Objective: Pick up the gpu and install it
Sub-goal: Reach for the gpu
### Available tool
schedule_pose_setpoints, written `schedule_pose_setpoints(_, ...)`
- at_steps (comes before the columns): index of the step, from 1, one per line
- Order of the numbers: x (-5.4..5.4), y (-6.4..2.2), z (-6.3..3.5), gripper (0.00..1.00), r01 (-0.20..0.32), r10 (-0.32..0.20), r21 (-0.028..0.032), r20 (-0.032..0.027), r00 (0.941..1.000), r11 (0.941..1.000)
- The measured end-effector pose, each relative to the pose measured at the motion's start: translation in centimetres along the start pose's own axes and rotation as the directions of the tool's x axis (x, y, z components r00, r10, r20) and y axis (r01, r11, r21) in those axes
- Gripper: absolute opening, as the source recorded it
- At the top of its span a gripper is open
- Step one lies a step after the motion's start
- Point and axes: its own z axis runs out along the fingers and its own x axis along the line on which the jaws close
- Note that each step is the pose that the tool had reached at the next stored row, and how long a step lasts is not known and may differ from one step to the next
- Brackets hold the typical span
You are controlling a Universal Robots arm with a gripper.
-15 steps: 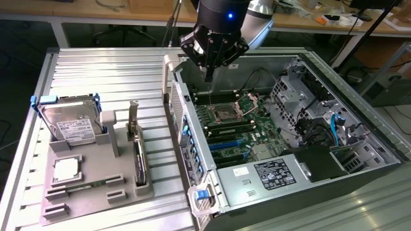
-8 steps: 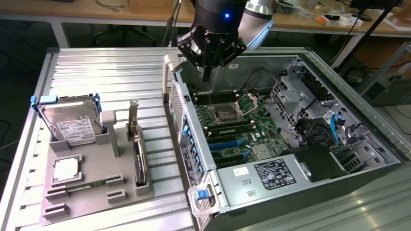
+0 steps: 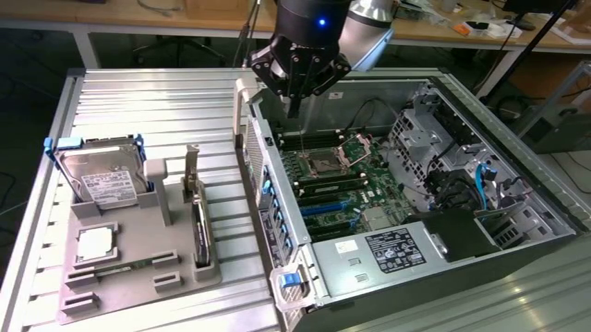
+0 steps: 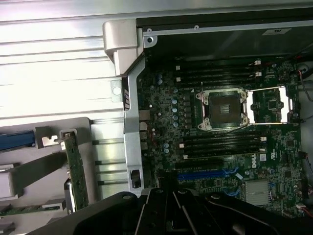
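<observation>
Gripper: one black gripper (image 3: 293, 105), fingers pressed together, empty, above the open black computer case (image 3: 461, 290).
Gpu: one thin dark gpu card with silver bracket (image 3: 198, 221), upright in the grey plastic tray (image 3: 143, 238).
Hard drive: one silver boxy hard drive (image 3: 99, 178), same tray.

A robotics lab is showing here. A silver-grey robot arm (image 3: 309, 28) with a black gripper (image 3: 293, 109) is hanging over an open black computer tower case (image 3: 461, 290), which is lying on its side and exposing a green motherboard (image 3: 342, 187). The case is resting on a ribbed silver metal worktable (image 3: 157, 104), with a grey plastic parts tray (image 3: 129, 270) sitting beside it on the exterior view's left. Far behind, long wooden workbenches (image 3: 93, 12) are carrying scattered small clutter.
</observation>
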Motion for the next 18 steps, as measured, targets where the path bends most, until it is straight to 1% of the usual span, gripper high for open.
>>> schedule_pose_setpoints(15,0.29,-0.03,0.07,0.11,0.000,0.000,0.0000,0.0000,1.0000,1.0000)
schedule_pose_setpoints(17,0.73,-0.07,0.28,0.11,0.000,0.000,-0.0001,0.0000,1.0000,1.0000)
schedule_pose_setpoints(18,0.75,-0.07,0.28,0.11,0.000,0.000,0.0000,0.0000,1.0000,1.0000)
